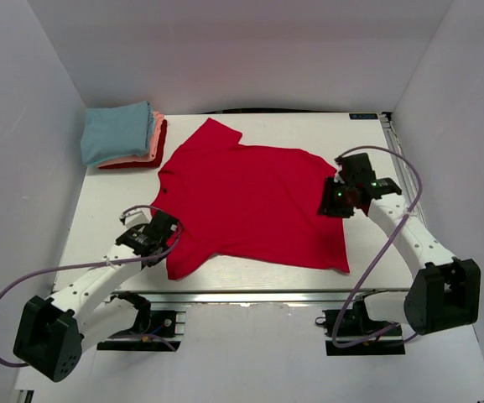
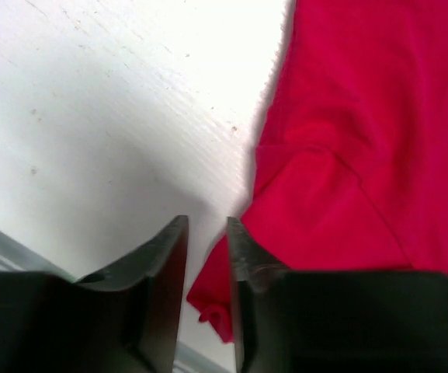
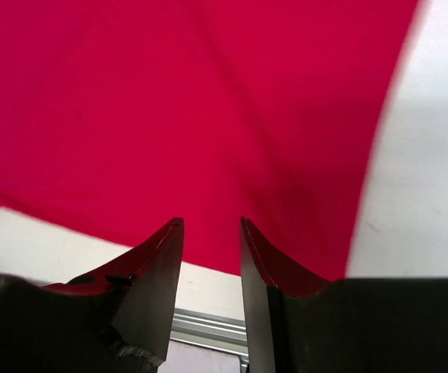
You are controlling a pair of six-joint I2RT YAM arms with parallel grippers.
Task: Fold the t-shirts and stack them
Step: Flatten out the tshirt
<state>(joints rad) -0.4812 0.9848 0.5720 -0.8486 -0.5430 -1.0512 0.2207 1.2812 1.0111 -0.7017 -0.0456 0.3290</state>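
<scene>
**Red shirt flat, no fold started**

Left claw (image 2: pixel 206 224): fingers a narrow gap apart, nothing pinched, at the sleeve (image 2: pixel 210 299) tip in the lower left. Right claw (image 3: pixel 212 224): same narrow gap, empty, over the hem (image 3: pixel 208 247) at right centre. The red shirt (image 1: pixel 250 206) lies spread out mid-table (image 1: pixel 99 210). The stack (image 1: pixel 124 134) at upper left has blue on pink on red (three done, by my read). Left to do: fold this one and stack it. Its long axis runs left-right, slightly tilted, neck left and hem right.
</scene>
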